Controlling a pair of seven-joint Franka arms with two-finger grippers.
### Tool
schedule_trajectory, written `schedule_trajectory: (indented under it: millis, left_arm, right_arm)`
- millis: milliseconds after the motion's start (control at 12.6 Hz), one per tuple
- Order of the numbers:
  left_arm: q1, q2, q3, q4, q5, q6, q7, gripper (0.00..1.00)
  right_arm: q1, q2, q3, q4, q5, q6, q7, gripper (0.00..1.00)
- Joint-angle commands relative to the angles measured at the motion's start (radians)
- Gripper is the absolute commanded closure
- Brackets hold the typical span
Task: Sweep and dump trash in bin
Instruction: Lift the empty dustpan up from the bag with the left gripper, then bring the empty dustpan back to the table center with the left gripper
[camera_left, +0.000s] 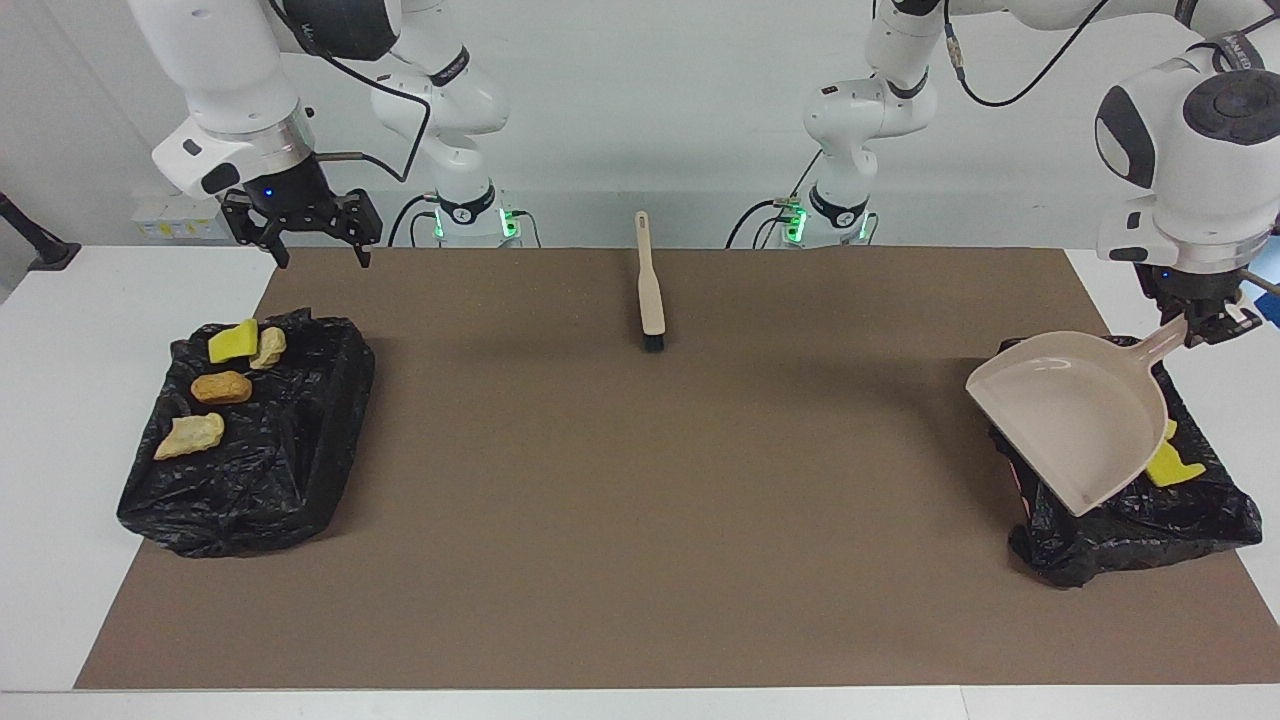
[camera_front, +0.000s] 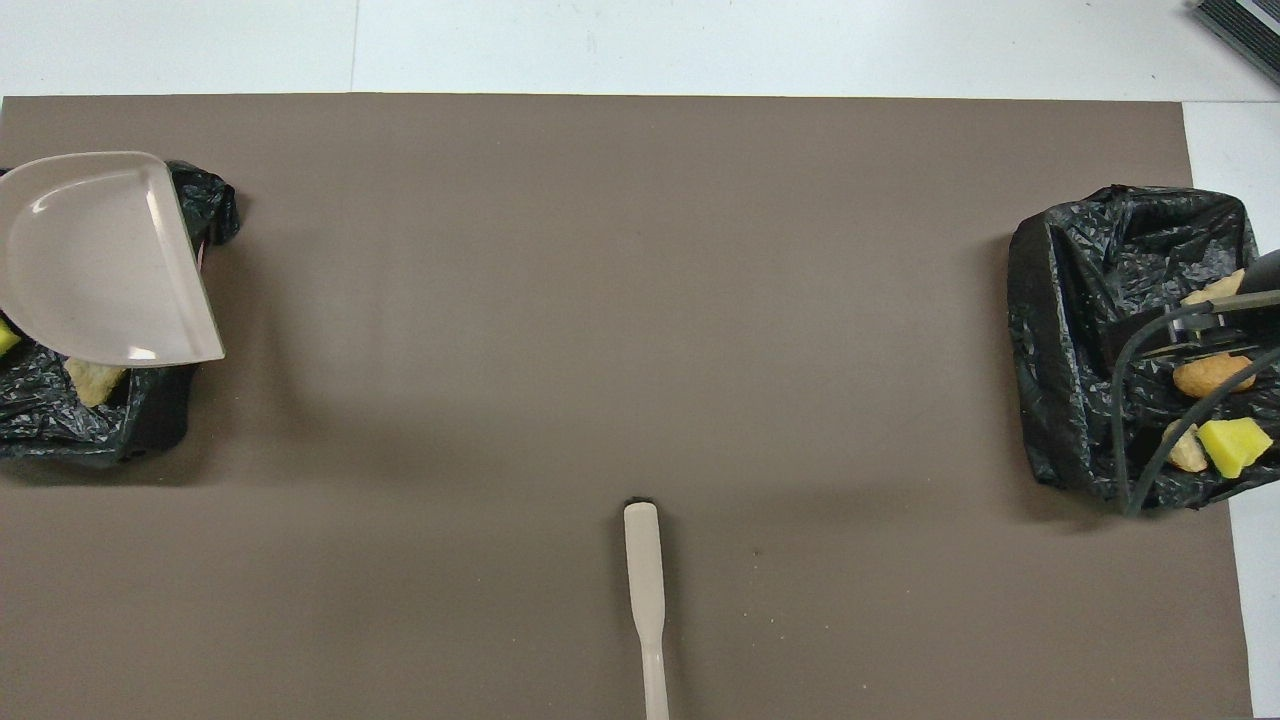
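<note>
A white table carries a wide brown mat (camera_left: 640, 480), bare through its middle. At each end of the mat sits a bin lined with a black bag. The bin at the right arm's end (camera_left: 290, 450) holds four bits of trash (camera_left: 222, 387): a yellow scrap and three tan lumps. The bin at the left arm's end (camera_left: 1130, 520) is partly covered by the beige dustpan (camera_left: 1070, 415), which hangs empty over it, tilted; a yellow scrap (camera_left: 1172, 468) shows beside the pan's edge and a tan lump (camera_front: 95, 378) peeks out below it in the overhead view.

The left gripper (camera_left: 1205, 322) pinches the dustpan's handle, fingers pressed onto it. The right gripper (camera_left: 300, 235) waits over the mat's edge near its own bin, jaws spread and empty.

The brush (camera_left: 650, 290) lies on the mat near the robots, between the two bases, well apart from both bins.

The risk, judged from here: the pan's lip hangs close to the bag, so a low swing away could snag the plastic, drag the bin or tip trash back out. Nothing else stands in the way.
</note>
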Motion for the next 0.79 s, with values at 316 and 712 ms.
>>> schedule_trajectory:
  millis: [316,712]
  left_arm:
    - [-0.169,-0.002,0.004,-0.184,-0.225,0.049,-0.578,1.0]
    - [-0.372,0.03,0.004,-0.235,-0.297,0.187,-1.077,1.0]
  right_arm:
    - [-0.001,-0.007,0.007,-0.01,0.043,0.013,0.07,0.0]
    - [-0.011,-0.007,0.005,-0.01,0.043,0.013,0.07,0.0]
